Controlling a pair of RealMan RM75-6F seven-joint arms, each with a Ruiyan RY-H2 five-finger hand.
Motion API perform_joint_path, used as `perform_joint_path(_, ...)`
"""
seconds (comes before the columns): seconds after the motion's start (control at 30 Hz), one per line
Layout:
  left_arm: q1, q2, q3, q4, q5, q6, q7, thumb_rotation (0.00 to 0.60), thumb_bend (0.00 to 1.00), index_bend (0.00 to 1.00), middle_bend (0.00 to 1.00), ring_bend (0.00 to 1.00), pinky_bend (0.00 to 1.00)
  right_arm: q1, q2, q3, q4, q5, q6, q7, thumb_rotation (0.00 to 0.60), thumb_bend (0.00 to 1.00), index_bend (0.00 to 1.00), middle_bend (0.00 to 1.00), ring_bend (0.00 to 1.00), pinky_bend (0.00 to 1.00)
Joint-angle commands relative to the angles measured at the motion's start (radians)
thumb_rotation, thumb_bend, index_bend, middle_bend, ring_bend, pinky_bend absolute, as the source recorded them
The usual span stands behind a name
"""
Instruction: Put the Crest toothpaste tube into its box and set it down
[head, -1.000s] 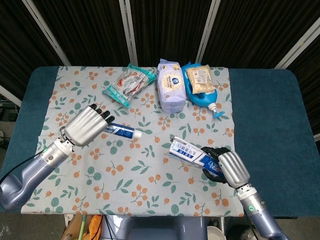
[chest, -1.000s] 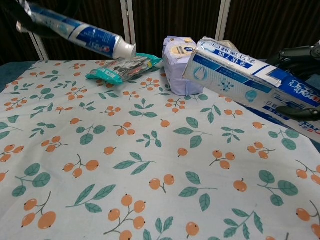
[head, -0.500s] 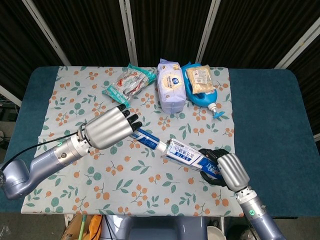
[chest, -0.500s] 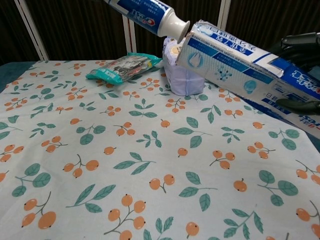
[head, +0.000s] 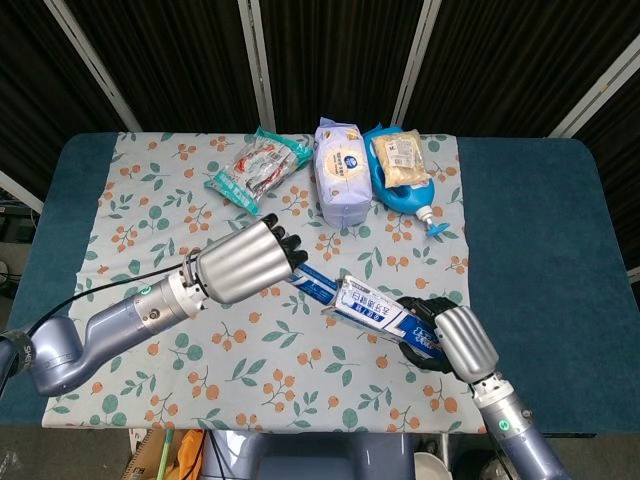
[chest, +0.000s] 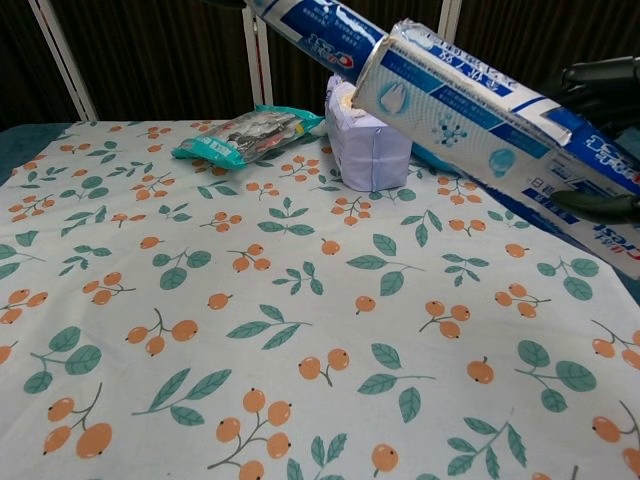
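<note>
My left hand (head: 248, 264) holds the blue and white Crest toothpaste tube (head: 316, 284) above the middle of the floral cloth. The tube's cap end sits inside the open mouth of the toothpaste box (head: 378, 309). My right hand (head: 448, 336) grips the box by its right end, near the table's front right. In the chest view the tube (chest: 322, 28) enters the box (chest: 480, 110) from the upper left, and only dark fingers (chest: 600, 85) of the right hand show at the right edge. The left hand is out of that view.
At the back of the cloth (head: 140, 210) lie a green snack packet (head: 258, 166), a pale purple wipes pack (head: 342, 172) and a blue pump bottle with a tan packet on it (head: 400, 170). Dark blue table (head: 530, 230) surrounds the cloth.
My left hand has carried the tube rightward from the left side of the cloth to the box. The cap, just outside the box mouth half a second ago, is now inside it.
</note>
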Motion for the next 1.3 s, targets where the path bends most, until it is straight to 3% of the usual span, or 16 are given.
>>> perform_joint_path(0.03,-0.019,-0.017,-0.006,0.006,-0.002,-0.011,0.018,0.600,0.48,0.64,0.76,0.74,0.69,0.000,-0.002,-0.001,-0.001,-0.001,-0.001,-0.002,0.600,0.34,0.31,0.53,0.46,0.40)
perform_joint_path(0.33,-0.124,-0.133,-0.068,0.063,0.038,0.003,0.121,0.600,0.48,0.61,0.71,0.70,0.69,-0.010,-0.007,0.020,-0.021,0.016,0.027,0.047,0.600,0.34,0.32,0.53,0.46,0.40)
perform_joint_path(0.53,-0.217,-0.161,-0.100,0.081,0.099,-0.026,0.169,0.600,0.41,0.55,0.61,0.60,0.66,-0.021,-0.004,0.046,-0.065,0.038,0.059,0.207,0.600,0.34,0.32,0.53,0.46,0.40)
perform_joint_path(0.7,-0.230,-0.201,-0.135,0.102,0.109,0.022,0.300,0.600,0.14,0.33,0.36,0.36,0.44,-0.029,0.006,0.061,-0.087,0.043,0.078,0.306,0.600,0.34,0.32,0.53,0.46,0.40)
perform_joint_path(0.9,-0.232,-0.240,-0.170,0.105,0.105,0.085,0.421,0.600,0.03,0.15,0.16,0.18,0.26,-0.038,0.013,0.073,-0.106,0.046,0.096,0.375,0.600,0.34,0.32,0.53,0.46,0.40)
perform_joint_path(1.07,-0.227,-0.257,-0.190,0.095,0.081,0.126,0.453,0.600,0.00,0.06,0.08,0.13,0.21,-0.044,0.006,0.080,-0.109,0.044,0.111,0.426,0.600,0.34,0.32,0.53,0.46,0.40)
perform_joint_path(1.3,-0.177,-0.234,-0.179,0.047,0.098,0.222,0.419,0.600,0.00,0.06,0.08,0.13,0.21,-0.057,-0.022,0.103,-0.088,0.029,0.163,0.489,0.600,0.34,0.31,0.53,0.46,0.40)
